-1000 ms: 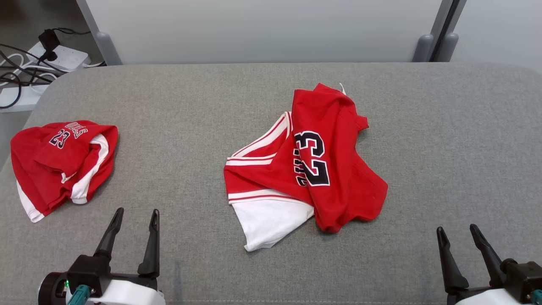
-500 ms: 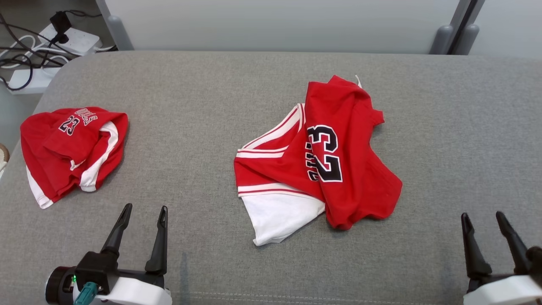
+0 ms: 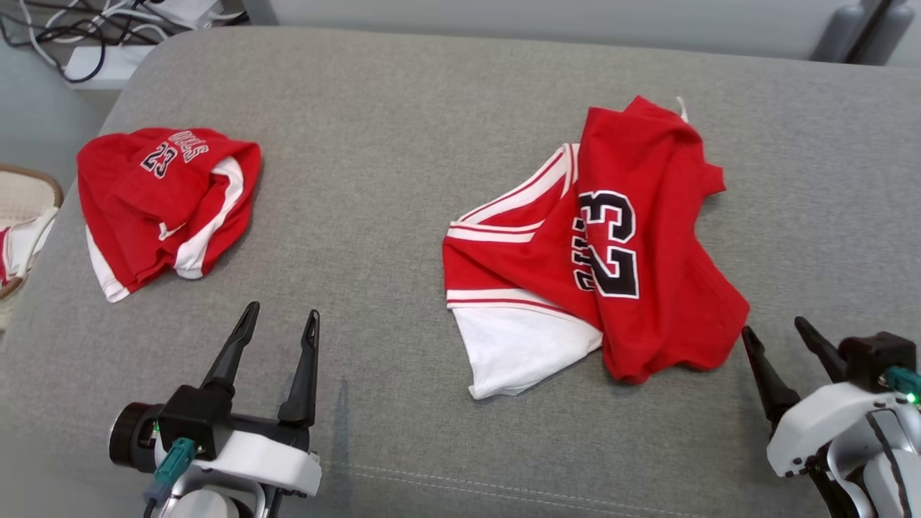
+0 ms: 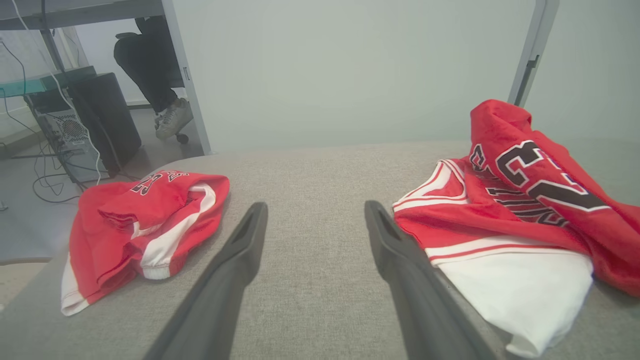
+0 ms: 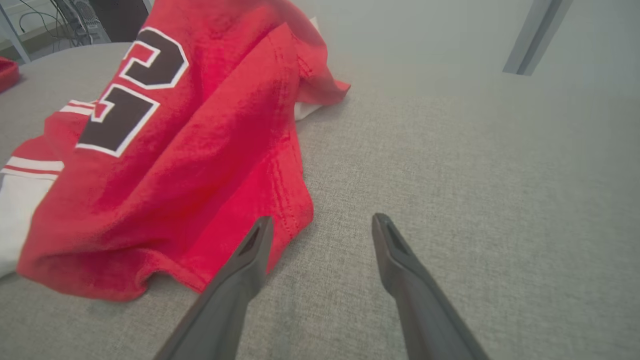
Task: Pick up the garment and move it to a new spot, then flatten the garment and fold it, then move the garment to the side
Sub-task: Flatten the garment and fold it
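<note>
Right hand (image 3: 772, 325) fingers apart — just beside garment (image 3: 676, 216) hem

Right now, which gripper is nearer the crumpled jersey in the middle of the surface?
Right. The right gripper, open, sits beside the middle jersey at its near right hem corner. The left gripper, also open, hangs well off to its left, with bare grey cushion between them.

The jersey (image 3: 647, 237) is red with a white panel, white stripes and a black 23 edged in white. Left of it, a second jersey (image 3: 165, 201) is red with white trim. The cushion (image 3: 388, 180) is grey.
</note>
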`<state>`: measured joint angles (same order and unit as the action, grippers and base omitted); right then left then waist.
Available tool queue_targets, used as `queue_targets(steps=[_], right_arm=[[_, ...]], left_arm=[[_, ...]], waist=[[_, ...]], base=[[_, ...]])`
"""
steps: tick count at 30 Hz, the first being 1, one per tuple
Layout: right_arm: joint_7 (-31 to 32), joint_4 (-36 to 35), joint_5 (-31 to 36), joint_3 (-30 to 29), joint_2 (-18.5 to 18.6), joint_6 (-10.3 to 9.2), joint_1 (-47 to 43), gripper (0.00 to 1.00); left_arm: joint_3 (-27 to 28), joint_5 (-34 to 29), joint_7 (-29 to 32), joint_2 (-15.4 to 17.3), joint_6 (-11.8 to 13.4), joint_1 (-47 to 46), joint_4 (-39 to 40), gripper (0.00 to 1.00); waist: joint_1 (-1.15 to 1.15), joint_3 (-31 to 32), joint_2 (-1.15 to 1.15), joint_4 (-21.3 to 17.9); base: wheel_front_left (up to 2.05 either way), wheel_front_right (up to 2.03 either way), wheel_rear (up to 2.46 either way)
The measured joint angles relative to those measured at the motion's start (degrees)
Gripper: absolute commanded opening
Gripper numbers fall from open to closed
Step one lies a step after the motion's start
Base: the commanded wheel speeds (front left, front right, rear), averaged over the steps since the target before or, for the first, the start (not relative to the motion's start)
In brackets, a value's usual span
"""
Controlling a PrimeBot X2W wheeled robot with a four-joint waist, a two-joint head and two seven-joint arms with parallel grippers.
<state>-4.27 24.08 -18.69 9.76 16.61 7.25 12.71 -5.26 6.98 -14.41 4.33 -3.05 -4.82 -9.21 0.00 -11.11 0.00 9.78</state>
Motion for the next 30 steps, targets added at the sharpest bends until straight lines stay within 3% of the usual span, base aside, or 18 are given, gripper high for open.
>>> queue_targets(steps=[6, 7, 8, 9, 14, 22, 27, 30], right_arm=[[1.2, 6.2, -3.7, 5.3, 0.5, 0.0, 5.3, 1.0], [1.2, 6.9, -4.4, 6.0, 0.4, 0.0, 5.9, 0.46], [1.2, 7.5, -5.0, 6.7, 0.4, 0.0, 6.5, 0.1], [1.2, 8.3, -5.4, 7.2, 0.4, 0.0, 7.1, 0.0], [-2.0, 9.8, -6.6, 6.6, 0.1, 0.01, 7.2, 0.0], [-8.2, 5.1, -3.1, -3.8, -1.5, 0.0, 1.5, 0.0], [-9.2, -2.0, 9.8, -11.7, -5.2, 0.01, -2.9, 0.01], [-8.1, -4.4, 17.7, -14.0, -8.0, 0.01, -2.8, 0.14]], left_arm=[[-0.5, 0.1, 0.0, -0.5, -0.5, -1.6, -0.7, 1.0], [-0.5, 0.1, 0.0, -0.6, -0.5, -1.6, -0.8, 1.0], [-0.4, 0.1, 0.0, -0.7, -0.5, -1.6, -0.8, 1.0], [-0.4, 0.1, 0.0, -0.8, -0.5, -1.6, -0.8, 1.0], [-0.2, 0.1, 0.0, -1.1, -0.5, -1.6, -0.9, 1.0], [-0.1, 0.1, 0.0, -1.2, -1.0, -2.2, -1.1, 1.0], [-0.1, 0.1, 0.0, -1.2, -1.5, -3.0, -1.1, 1.0], [-0.1, 0.0, 0.0, -1.2, -1.6, -3.5, -1.4, 1.0]], waist=[[0.0, -2.0, 0.0, 2.1], [0.0, -2.1, 0.0, 2.2], [0.0, -2.3, 0.0, 2.3], [0.0, -2.4, 0.0, 2.4], [0.0, -2.6, 0.0, 1.9], [0.0, -2.7, 0.0, 0.1], [0.0, -3.0, 0.0, -1.2], [0.0, -3.3, 0.0, -1.5]], base=[[0.0, 0.0, 0.0], [0.0, 0.0, 0.0], [0.0, 0.0, 0.0], [0.0, 0.0, 0.0], [0.0, 0.0, 0.0], [0.0, 0.0, 0.0], [0.0, 0.0, 0.0], [0.0, 0.0, 0.0]])
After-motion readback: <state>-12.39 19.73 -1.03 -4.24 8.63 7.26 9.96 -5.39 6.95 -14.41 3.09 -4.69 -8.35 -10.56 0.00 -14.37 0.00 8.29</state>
